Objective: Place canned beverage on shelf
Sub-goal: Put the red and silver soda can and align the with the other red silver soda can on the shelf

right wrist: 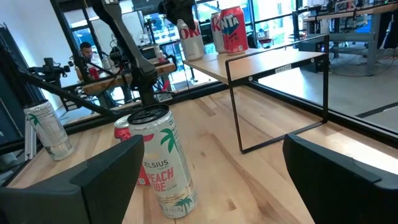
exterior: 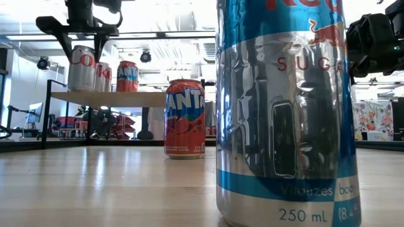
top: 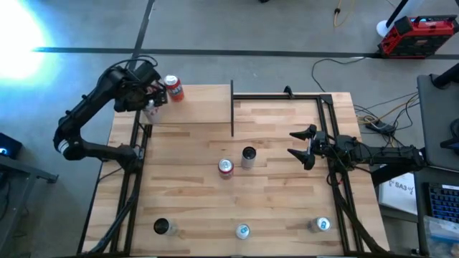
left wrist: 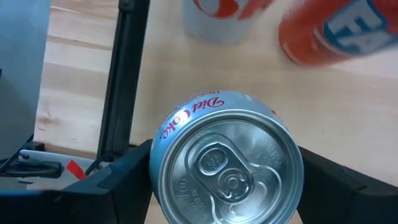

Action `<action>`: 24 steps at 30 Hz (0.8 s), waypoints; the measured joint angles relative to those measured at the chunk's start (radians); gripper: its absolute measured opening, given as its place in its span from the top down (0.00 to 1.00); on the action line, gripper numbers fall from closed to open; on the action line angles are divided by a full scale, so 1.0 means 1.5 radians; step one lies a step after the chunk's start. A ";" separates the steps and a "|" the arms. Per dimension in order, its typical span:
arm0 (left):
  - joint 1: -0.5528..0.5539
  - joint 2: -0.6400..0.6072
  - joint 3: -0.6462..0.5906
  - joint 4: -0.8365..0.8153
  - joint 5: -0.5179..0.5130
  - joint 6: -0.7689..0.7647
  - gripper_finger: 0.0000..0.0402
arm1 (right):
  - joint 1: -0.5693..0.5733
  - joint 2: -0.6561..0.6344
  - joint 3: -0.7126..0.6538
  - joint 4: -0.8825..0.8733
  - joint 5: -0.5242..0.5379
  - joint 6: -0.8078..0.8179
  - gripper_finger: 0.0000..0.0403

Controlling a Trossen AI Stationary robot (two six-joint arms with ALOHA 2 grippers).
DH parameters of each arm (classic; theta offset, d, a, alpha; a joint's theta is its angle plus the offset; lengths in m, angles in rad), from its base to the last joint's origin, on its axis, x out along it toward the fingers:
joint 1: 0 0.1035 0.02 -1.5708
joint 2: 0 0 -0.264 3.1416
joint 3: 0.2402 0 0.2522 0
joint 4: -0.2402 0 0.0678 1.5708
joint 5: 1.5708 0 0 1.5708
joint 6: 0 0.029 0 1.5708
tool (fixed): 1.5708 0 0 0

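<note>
Our left gripper point(left wrist: 227, 186) is closed around a Diet Coke can point(left wrist: 225, 165), one finger on each flank, and holds it upright over the front left corner of the shelf point(right wrist: 261, 65). From the low camera the can looks to be at or just touching the shelf board; we cannot tell whether its base is fully seated.

The first risk we see is crowding. Just beyond the gripper stand a white-and-red can point(left wrist: 217, 18) and a red Fanta can point(left wrist: 336, 31). If we open the fingers wide or pull back at a slant, the outer finger could clip one of them and topple it.

The second risk is the edge. The shelf's black frame point(left wrist: 121, 93) runs close beside the held can, with the drop to the desk point(top: 186, 186) beyond it. If we release while the can is tilted or off the board, it could tip over that side.

Our right gripper point(top: 301, 147) waits with its fingers spread wide and nothing in them, well apart from the shelf, with a Celsius can point(right wrist: 165, 162) in front of it.
</note>
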 joint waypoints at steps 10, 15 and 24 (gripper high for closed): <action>0.031 0.023 0.002 0.035 0.010 0.003 0.29 | 0.000 0.000 0.000 0.000 0.000 0.000 0.09; 0.037 0.035 0.003 0.036 0.011 0.003 0.29 | 0.000 0.000 0.000 0.000 0.000 0.000 0.09; 0.044 0.035 0.002 0.035 0.013 0.000 0.29 | 0.000 0.000 0.000 0.000 0.000 0.000 0.09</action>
